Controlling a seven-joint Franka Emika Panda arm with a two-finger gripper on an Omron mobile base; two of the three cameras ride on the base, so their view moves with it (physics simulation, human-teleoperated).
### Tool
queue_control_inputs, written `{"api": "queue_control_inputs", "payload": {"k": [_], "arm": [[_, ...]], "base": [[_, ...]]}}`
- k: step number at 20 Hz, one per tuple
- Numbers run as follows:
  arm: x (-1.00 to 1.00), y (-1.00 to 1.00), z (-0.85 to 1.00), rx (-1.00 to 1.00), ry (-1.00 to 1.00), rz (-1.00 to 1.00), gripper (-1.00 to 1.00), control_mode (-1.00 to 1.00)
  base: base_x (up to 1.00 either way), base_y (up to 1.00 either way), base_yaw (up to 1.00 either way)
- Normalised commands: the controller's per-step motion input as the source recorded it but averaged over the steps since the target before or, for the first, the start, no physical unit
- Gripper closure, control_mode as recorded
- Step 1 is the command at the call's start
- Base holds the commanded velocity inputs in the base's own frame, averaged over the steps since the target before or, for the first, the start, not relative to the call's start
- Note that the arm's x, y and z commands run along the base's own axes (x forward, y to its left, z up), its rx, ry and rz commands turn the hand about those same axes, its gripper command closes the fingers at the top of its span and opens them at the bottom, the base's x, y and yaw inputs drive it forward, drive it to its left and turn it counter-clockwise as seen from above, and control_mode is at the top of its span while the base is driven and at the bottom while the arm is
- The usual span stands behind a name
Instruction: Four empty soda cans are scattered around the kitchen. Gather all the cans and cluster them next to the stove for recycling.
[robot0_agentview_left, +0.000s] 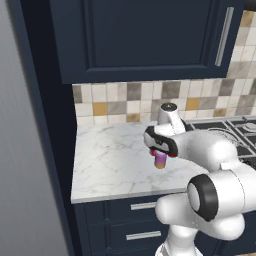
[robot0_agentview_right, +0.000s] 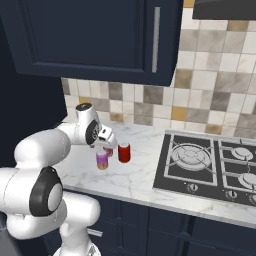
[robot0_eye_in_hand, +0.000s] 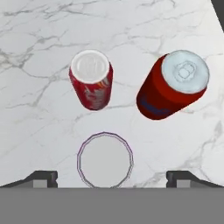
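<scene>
Hand view looks straight down on three cans standing upright on the white marble desk (robot0_eye_in_hand: 39, 52), long axes vertical, tops toward my camera. Nearest me is the purple can (robot0_eye_in_hand: 105, 160), seen as a pale round top with a purple rim, sitting between the two dark fingertips (robot0_eye_in_hand: 43, 178) but touching neither. My claw (robot0_eye_in_hand: 112, 179) is spread wide and released, gripping nothing. Beyond it stand a red can (robot0_eye_in_hand: 91, 83) on the left and a larger-looking red can (robot0_eye_in_hand: 173, 85) on the right, apart from each other and from the purple one.

From the right base view I see the claw (robot0_agentview_right: 106, 142) hanging just above the purple can (robot0_agentview_right: 102, 159), with one red can (robot0_agentview_right: 124, 152) just to its right and another red one mostly hidden behind the claw. The black stove (robot0_agentview_right: 205, 167) lies to the right of the cluster, near it, set into the desk. In the left base view the purple can (robot0_agentview_left: 160, 161) shows under the claw (robot0_agentview_left: 159, 151).
</scene>
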Motion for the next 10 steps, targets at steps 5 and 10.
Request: {"api": "queue_control_inputs", "payload": {"k": [5, 10], "arm": [[-0.37, 0.0, 0.25, 0.0, -0.1, -0.02, -1.0, -1.0], [-0.42, 0.0, 0.12, 0.0, 0.0, -0.02, -1.0, -1.0]], "base": [[0.0, 0.0, 0.0], [0.0, 0.0, 0.0]]}}
